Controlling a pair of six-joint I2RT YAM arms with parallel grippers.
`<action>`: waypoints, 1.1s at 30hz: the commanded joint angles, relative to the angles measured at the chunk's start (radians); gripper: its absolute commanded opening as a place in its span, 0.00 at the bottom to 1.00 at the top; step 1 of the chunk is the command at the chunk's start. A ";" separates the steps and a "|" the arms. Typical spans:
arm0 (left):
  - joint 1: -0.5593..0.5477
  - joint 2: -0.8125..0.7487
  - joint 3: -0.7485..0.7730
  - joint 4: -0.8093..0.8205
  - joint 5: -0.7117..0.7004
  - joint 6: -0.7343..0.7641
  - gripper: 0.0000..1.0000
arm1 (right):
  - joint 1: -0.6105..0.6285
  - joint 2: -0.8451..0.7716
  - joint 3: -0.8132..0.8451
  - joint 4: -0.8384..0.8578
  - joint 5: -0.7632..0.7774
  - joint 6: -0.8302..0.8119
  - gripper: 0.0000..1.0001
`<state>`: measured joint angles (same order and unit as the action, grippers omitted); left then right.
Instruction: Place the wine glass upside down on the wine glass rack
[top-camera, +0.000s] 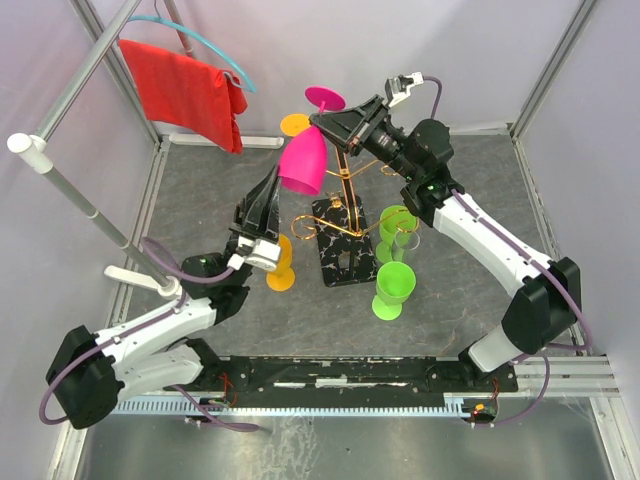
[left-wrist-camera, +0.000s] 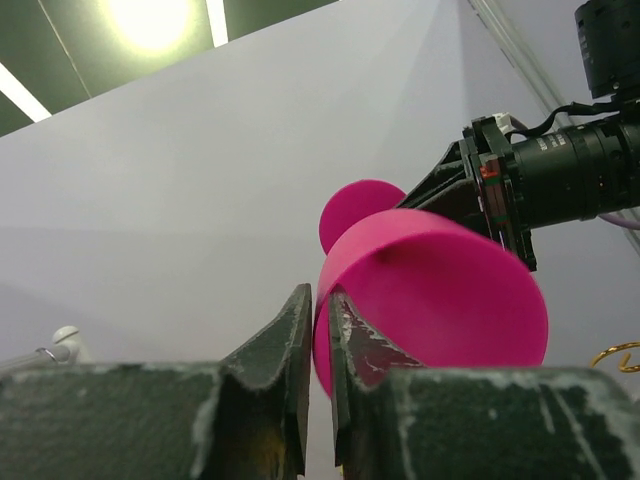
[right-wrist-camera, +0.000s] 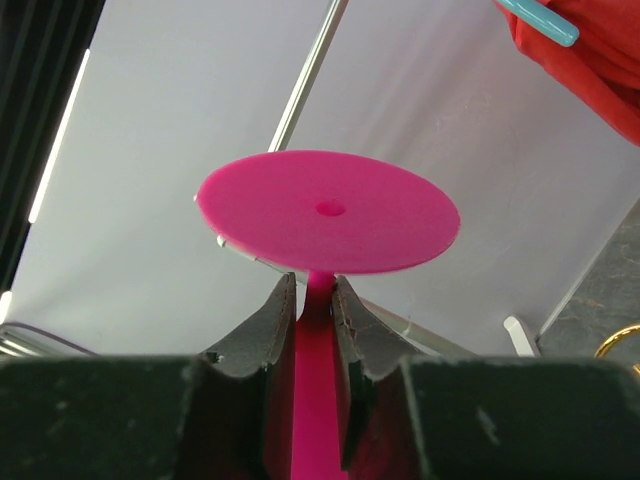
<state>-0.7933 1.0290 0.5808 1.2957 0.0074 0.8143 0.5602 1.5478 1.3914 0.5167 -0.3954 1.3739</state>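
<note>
right wrist: wine glass (right-wrist-camera: 330, 212) stem between jaws

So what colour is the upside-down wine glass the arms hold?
The wine glass is solid bright pink; the right wrist view shows it best.

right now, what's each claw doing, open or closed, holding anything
left claw: closed, pinching the bowl rim of the pink wine glass
right claw: closed on the stem of that glass, just under its foot
</note>
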 joint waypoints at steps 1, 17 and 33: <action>-0.002 -0.047 -0.015 0.010 -0.025 0.019 0.25 | 0.000 -0.036 0.016 0.030 -0.045 -0.095 0.11; -0.002 -0.204 -0.178 -0.233 -0.145 -0.087 0.53 | -0.114 -0.100 0.143 -0.197 0.072 -0.475 0.06; -0.001 -0.280 -0.080 -0.477 -0.302 -0.293 0.65 | -0.447 -0.108 0.093 -0.315 0.214 -0.941 0.03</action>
<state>-0.7933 0.7589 0.4503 0.8551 -0.2398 0.6121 0.1955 1.4769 1.5501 0.1741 -0.2295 0.5663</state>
